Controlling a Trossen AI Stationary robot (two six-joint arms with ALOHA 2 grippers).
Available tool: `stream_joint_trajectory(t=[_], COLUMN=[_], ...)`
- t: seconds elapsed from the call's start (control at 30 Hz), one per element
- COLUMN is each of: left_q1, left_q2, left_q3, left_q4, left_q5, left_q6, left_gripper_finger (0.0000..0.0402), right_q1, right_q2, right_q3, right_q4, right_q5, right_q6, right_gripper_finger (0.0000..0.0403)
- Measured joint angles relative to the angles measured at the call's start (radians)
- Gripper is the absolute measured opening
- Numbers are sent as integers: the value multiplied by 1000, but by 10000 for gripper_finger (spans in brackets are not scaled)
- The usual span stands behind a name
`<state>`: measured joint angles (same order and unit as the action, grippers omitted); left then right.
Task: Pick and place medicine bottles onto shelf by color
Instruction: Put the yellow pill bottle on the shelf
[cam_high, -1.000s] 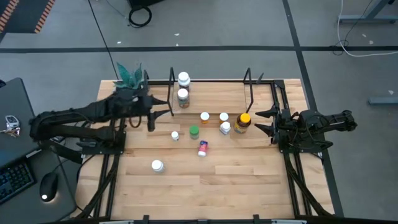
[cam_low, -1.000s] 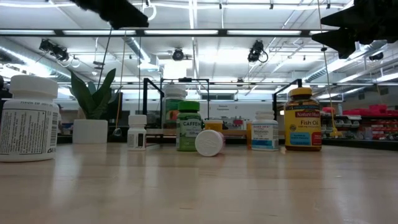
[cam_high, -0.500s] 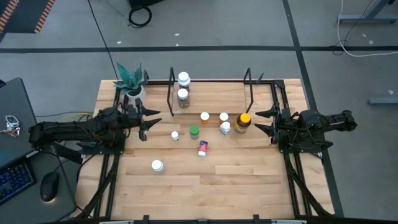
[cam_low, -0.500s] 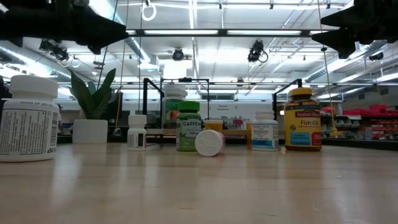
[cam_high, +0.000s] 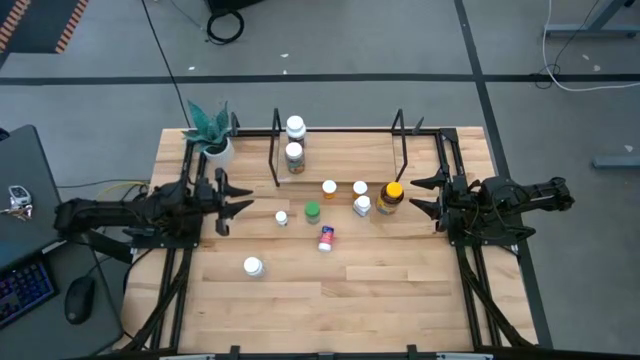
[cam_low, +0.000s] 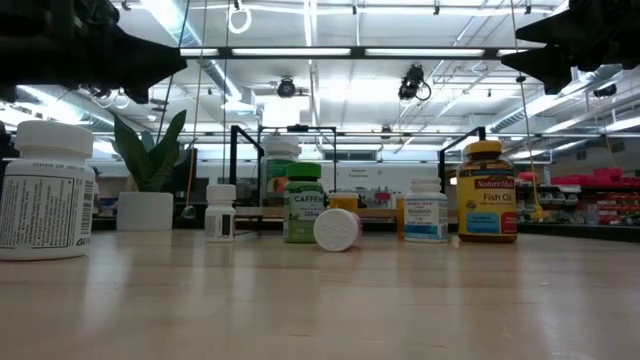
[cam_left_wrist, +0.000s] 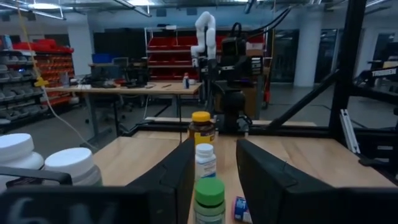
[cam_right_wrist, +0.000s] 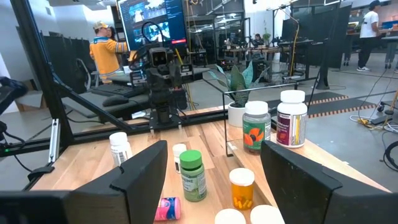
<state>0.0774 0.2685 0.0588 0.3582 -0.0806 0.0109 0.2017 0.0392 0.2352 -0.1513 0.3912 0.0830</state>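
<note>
Spanning the table's far edge: low black metal-rod shelf (cam_high: 340, 140), two white-capped bottles (cam_high: 294, 141) inside. Clustered before it: amber yellow-capped bottle (cam_high: 390, 198), green bottle (cam_high: 312, 212), small white ones. Flanking, over bare wood: left gripper (cam_high: 228, 203) and right gripper (cam_high: 422, 196), left closing, right partly open, both empty.

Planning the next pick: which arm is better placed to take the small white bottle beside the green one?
Left, probably: its claw is nearer the small white bottle, and faces it. The right claw sits across the cluster.
</note>
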Motion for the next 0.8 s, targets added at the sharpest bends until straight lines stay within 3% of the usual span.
stream_joint_trajectory(t=[0.3, 0.8], left_q1=[-10, -10], left_q2=[-101, -105], left_q3=[-50, -50], left_q4=[-29, -58], left_q5=[0, 3], left_q6=[-2, 21], left_gripper_finger=[110, 116], right_q1=[0, 0], right_q2=[0, 0], right_q3=[0, 0], right_q4=[0, 0], right_q5=[0, 0], right_q6=[0, 0], right_gripper_finger=[265, 265])
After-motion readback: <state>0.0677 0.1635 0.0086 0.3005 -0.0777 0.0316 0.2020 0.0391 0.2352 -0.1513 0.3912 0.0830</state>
